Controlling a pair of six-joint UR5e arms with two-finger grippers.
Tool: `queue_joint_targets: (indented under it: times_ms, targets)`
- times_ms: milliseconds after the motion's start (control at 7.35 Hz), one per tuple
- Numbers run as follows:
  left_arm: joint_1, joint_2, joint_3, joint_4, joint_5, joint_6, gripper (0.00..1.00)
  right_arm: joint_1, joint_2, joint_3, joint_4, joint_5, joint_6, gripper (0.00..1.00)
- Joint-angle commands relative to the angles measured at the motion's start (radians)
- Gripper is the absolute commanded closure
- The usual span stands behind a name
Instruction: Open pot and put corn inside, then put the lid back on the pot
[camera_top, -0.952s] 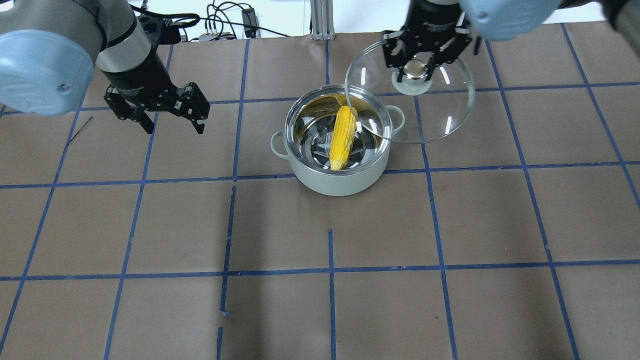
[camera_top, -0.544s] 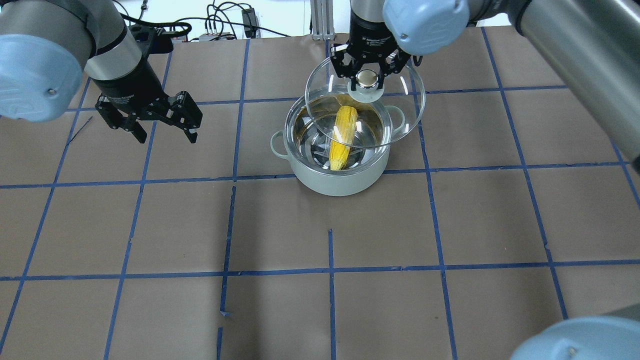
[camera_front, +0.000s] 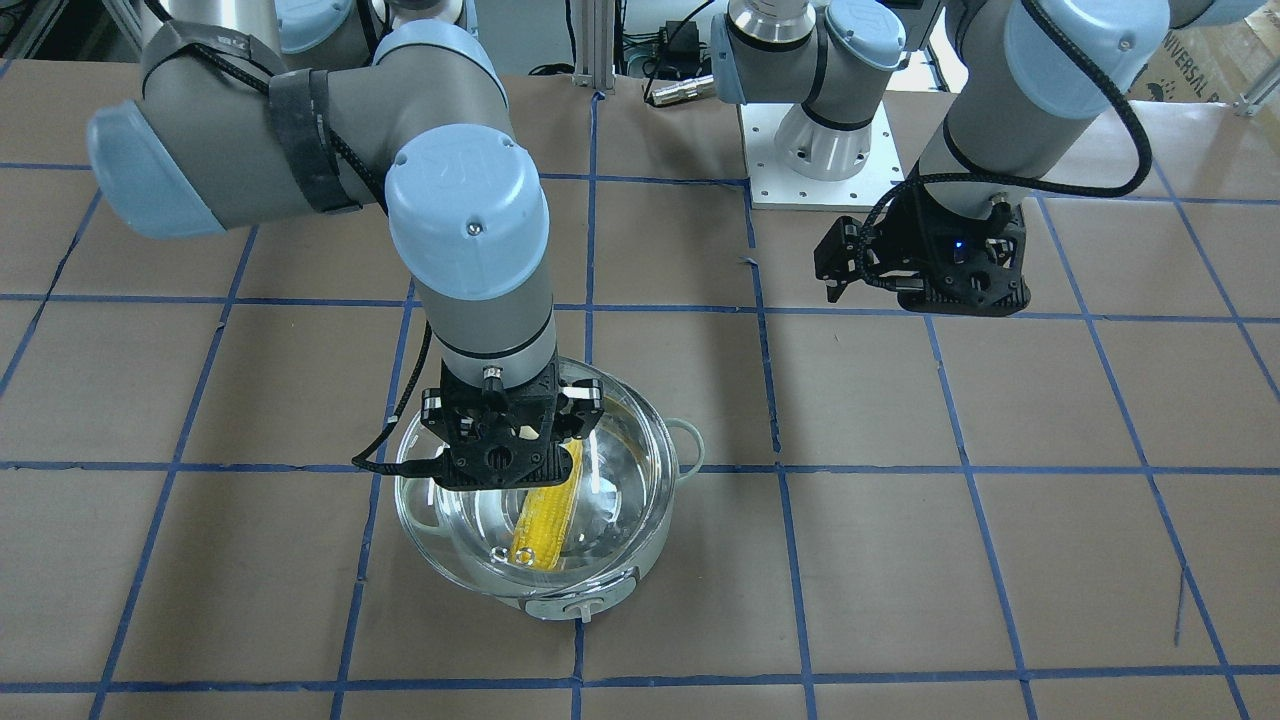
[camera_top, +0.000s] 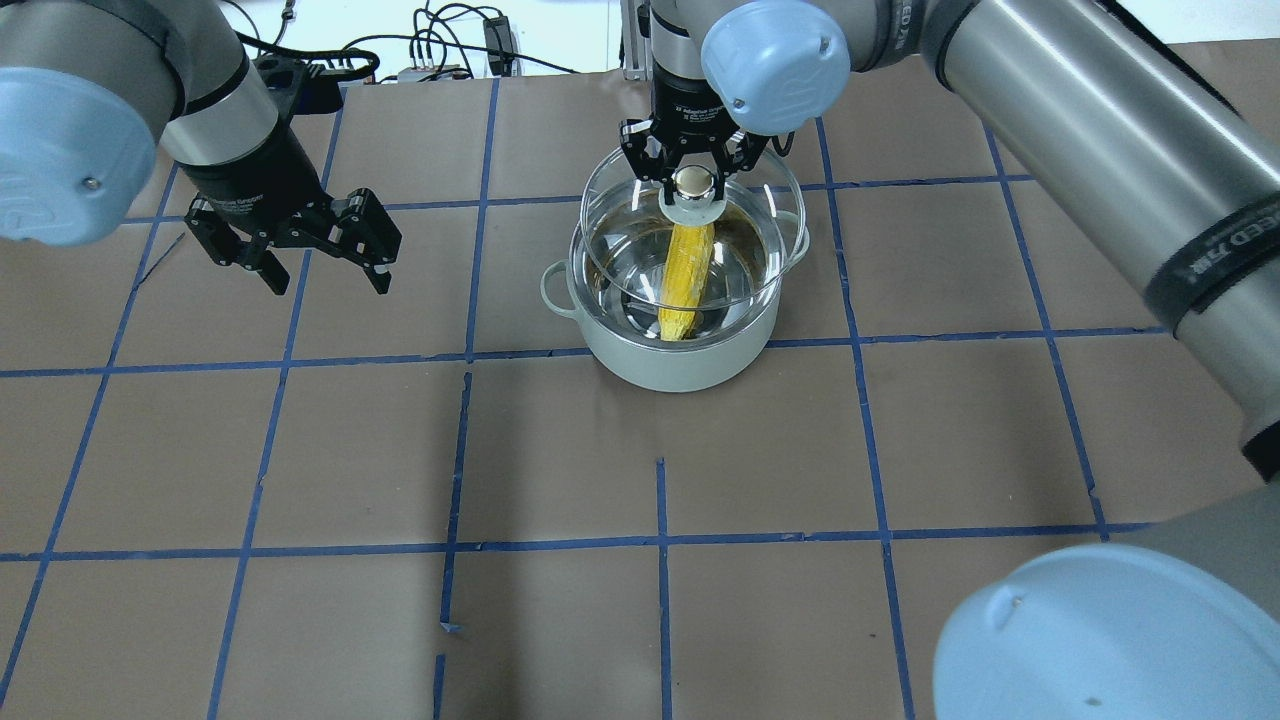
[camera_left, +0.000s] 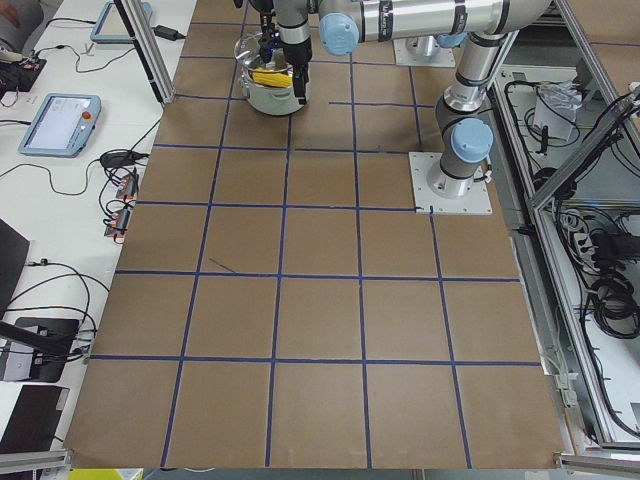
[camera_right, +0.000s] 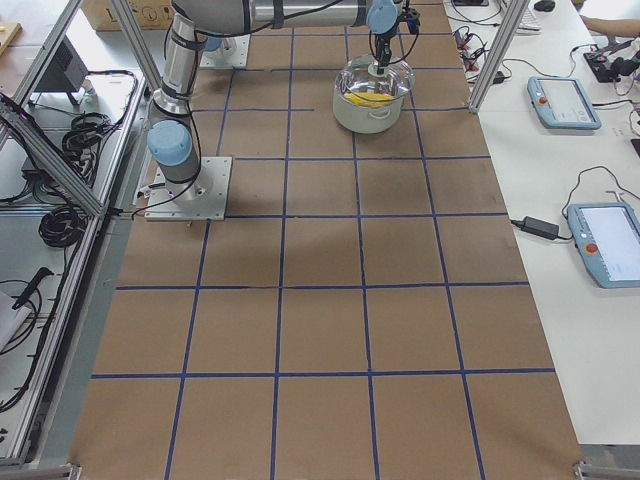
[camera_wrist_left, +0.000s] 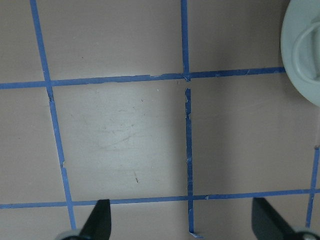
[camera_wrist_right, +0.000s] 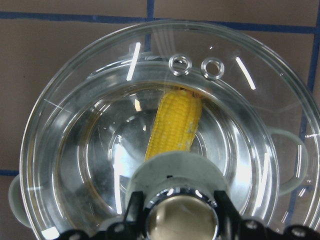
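The pale mint pot (camera_top: 680, 370) stands on the table with the yellow corn (camera_top: 685, 280) lying inside it. My right gripper (camera_top: 696, 182) is shut on the knob of the clear glass lid (camera_top: 610, 195) and holds the lid just over the pot's mouth, slightly off-centre. The right wrist view looks down through the lid (camera_wrist_right: 100, 100) at the corn (camera_wrist_right: 175, 125). In the front view the lid (camera_front: 425, 520) overhangs the pot (camera_front: 600, 600). My left gripper (camera_top: 320, 265) is open and empty, hovering to the pot's left.
The table is brown paper with a blue tape grid (camera_top: 660, 540). Cables and a metal post (camera_top: 640, 40) sit at the far edge. The pot's side (camera_wrist_left: 300, 45) shows at the right edge of the left wrist view.
My right gripper has carried the lid leftward from beside the pot's right side to over its mouth, and lower. The left gripper has drifted slightly left, still open.
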Motion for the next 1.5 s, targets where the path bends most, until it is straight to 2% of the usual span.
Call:
queue_joint_targets:
  times_ms: [0, 544, 952, 1360]
  targets:
    - [0.001, -0.014, 0.0, 0.007, -0.002, 0.005, 0.0, 0.004, 0.008, 0.003, -0.015, 0.012, 0.005, 0.64]
    - [0.002, 0.005, 0.0, 0.013, 0.001, 0.005, 0.0, 0.027, 0.023, 0.014, -0.038, 0.012, 0.03, 0.64]
    - [0.001, -0.015, 0.008, 0.019, -0.005, -0.044, 0.0, 0.027, 0.023, 0.026, -0.036, 0.009, 0.03, 0.64]
    - [-0.018, 0.019, -0.007, 0.026, -0.005, -0.114, 0.02, 0.027, 0.008, 0.047, -0.029, 0.008, 0.03, 0.64]
